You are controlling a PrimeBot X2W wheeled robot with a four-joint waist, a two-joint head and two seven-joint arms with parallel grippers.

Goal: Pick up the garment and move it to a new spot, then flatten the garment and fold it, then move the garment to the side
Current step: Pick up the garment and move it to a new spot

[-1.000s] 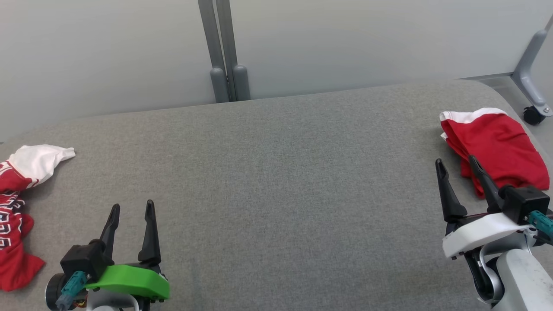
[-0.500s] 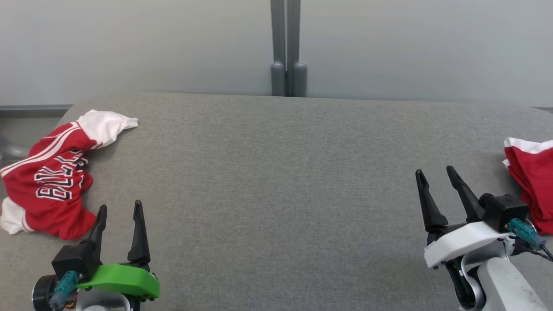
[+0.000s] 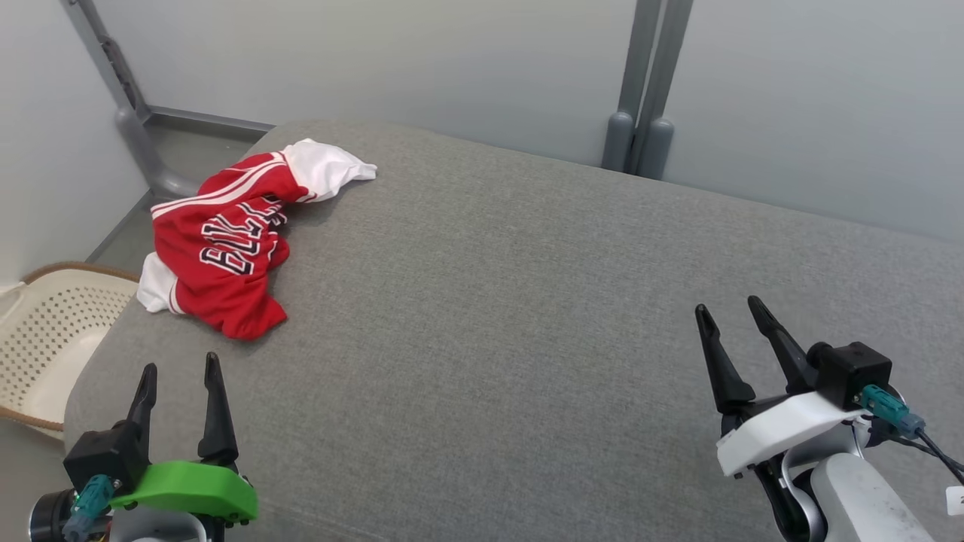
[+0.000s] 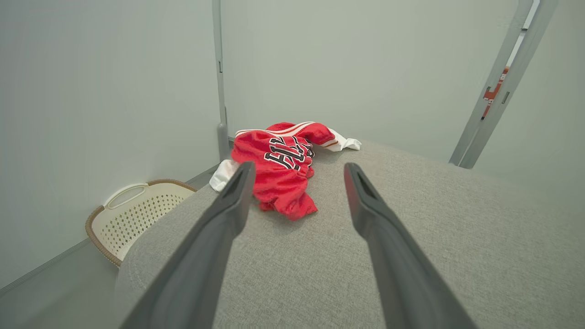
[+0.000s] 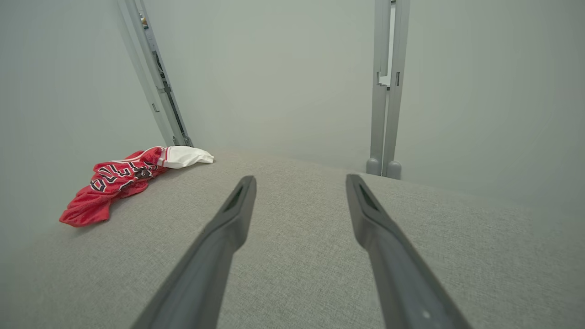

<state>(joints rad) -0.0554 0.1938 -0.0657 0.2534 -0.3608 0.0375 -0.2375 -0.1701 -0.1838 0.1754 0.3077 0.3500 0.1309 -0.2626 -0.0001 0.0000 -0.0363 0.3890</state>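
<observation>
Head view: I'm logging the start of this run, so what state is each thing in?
Garment: crumpled, lying at the far left corner of the table, untouched.
Left tool: open, holding nothing.
Right tool: open, holding nothing.
Basket: upright, beside the table's left end.

One garment [image 3: 218, 256], one basket [image 3: 53, 331], two tools [image 3: 181, 363] [image 3: 727, 303].

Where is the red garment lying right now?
Head view: the garment lies crumpled on the grey surface, far left corner, near the basket, ahead of the left gripper.
</observation>
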